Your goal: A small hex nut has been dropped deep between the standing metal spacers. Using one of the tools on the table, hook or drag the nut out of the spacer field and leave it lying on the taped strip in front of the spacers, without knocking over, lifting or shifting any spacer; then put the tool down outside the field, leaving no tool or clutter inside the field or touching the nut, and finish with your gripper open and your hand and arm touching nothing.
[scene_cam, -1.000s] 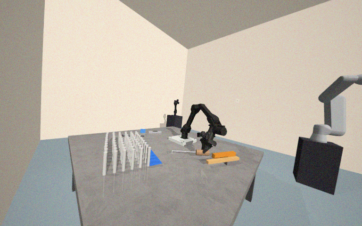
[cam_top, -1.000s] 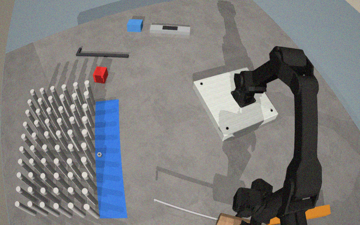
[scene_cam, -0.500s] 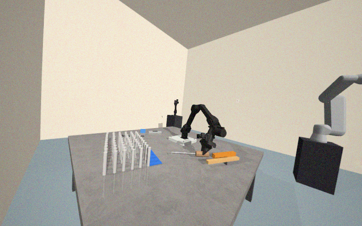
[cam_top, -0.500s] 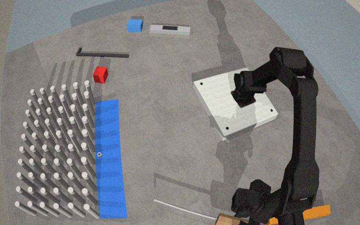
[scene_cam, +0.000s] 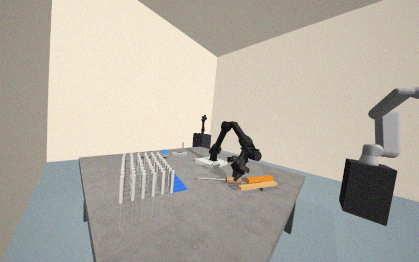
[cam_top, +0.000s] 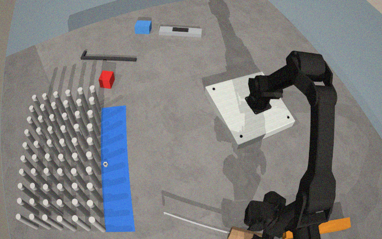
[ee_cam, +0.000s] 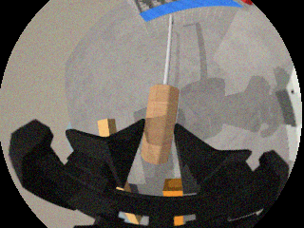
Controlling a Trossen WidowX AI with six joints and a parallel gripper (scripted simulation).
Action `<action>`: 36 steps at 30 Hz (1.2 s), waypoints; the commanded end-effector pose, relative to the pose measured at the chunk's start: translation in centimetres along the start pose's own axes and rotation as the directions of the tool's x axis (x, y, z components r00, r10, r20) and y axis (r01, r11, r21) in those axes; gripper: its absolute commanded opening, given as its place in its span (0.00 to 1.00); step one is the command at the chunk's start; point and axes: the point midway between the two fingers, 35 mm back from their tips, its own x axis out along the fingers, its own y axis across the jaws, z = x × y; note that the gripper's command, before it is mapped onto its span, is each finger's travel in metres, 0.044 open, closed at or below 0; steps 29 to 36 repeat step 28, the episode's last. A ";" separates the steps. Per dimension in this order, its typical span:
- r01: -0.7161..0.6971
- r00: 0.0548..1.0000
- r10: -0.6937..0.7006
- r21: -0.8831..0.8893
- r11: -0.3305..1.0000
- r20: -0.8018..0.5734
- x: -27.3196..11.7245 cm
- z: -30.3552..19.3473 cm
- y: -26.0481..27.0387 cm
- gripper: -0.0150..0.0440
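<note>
The hex nut (cam_top: 105,164) lies on the blue taped strip (cam_top: 119,174) (scene_cam: 179,184) (ee_cam: 190,6), near its edge by the spacers. The metal spacers (cam_top: 88,155) (scene_cam: 121,188) stand upright in rows beside the strip. My gripper (ee_cam: 160,123) is shut on the wooden handle (cam_top: 242,233) (scene_cam: 229,179) (ee_cam: 162,106) of the hook tool. The tool's thin rod (cam_top: 197,222) (scene_cam: 211,179) (ee_cam: 167,52) points toward the strip, short of it. The rod's shadow falls apart from it, so the tool is above the table. The fingertips are hidden in the top view.
An orange block (cam_top: 334,224) (scene_cam: 259,179) (ee_cam: 173,185) and a pale wooden bar (scene_cam: 257,185) (ee_cam: 105,127) lie near my gripper. A black L-shaped tool (cam_top: 112,58), red block (cam_top: 106,79), blue block (cam_top: 143,27) and grey bar (cam_top: 166,30) lie beyond the spacers.
</note>
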 end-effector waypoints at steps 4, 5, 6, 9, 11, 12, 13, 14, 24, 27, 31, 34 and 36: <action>-0.006 1.000 0.006 0.005 1.000 0.007 0.5 -0.1 -0.2 0.25; -0.006 1.000 0.006 0.005 1.000 0.007 0.6 -0.1 -0.2 0.25; -0.006 1.000 0.006 0.005 1.000 0.007 0.6 -0.1 -0.3 0.25; -0.006 1.000 0.006 0.004 1.000 0.007 0.8 -0.2 -0.4 0.25; -0.006 1.000 0.006 0.004 1.000 0.007 0.9 -0.2 -0.5 0.25; 0.000 1.000 0.000 0.000 1.000 0.000 0.7 -0.2 -0.4 0.30; 0.000 1.000 0.000 0.000 1.000 0.000 0.7 -0.2 -0.4 0.34; 0.000 1.000 0.000 0.000 1.000 0.000 0.7 -0.2 -0.4 0.39; 0.000 1.000 0.000 0.000 1.000 0.000 0.7 -0.2 -0.4 0.83; 0.000 1.000 0.000 0.000 1.000 0.000 0.7 -0.2 -0.4 0.97; 0.000 1.000 0.000 0.000 1.000 0.000 0.7 -0.2 -0.4 1.00; 0.000 1.000 0.000 0.000 1.000 0.000 0.7 -0.2 -0.4 1.00; 0.000 1.000 0.000 0.000 1.000 0.000 0.7 -0.2 -0.4 1.00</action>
